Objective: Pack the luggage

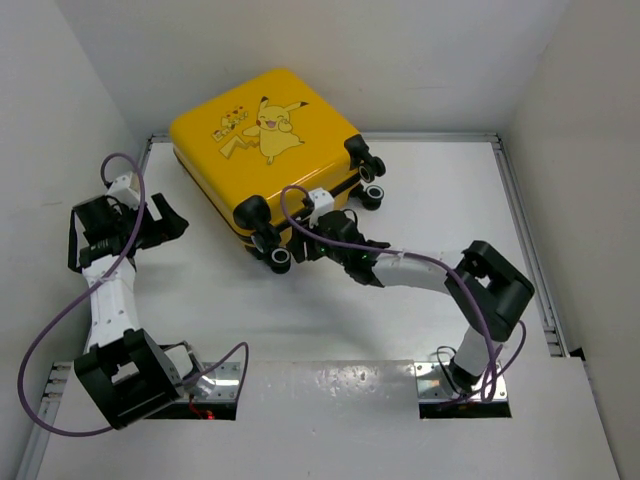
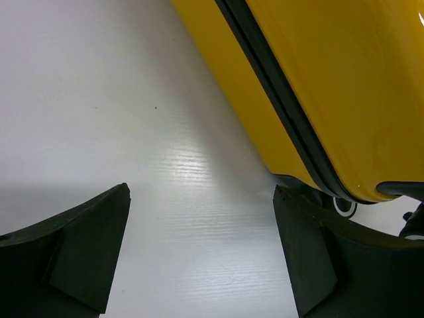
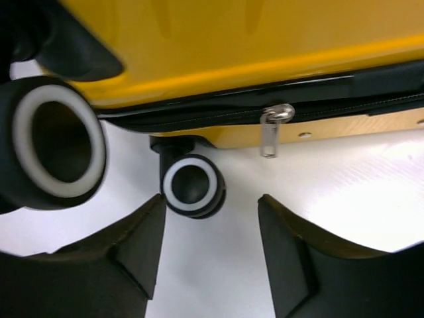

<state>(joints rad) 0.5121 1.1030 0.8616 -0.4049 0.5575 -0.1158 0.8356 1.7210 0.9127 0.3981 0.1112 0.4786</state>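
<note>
The luggage lies flat on the white worktop, towards the far side and a bit left of the middle, turned at an angle to the edges. It is a glossy yellow hard-shell case and it looks closed, with its two halves meeting along a black zip seam that runs round the side. The top face carries a cartoon Pikachu print with a few small figures and hearts beside it. Black corner guards and black wheels with white rings sit along the edge that faces the right arm.

The right end effector is at that wheeled edge, low to the worktop. Its fingers are spread and hold nothing. Just beyond the gap between them stands a small wheel, and a second wheel looms large and blurred on the left of the right wrist view. A silver zip pull hangs down from the seam, above and a little right of the fingers.

The left end effector sits off the case's left side, near it but apart. It is spread wide over bare worktop, with the yellow shell running diagonally past its right finger.
</note>
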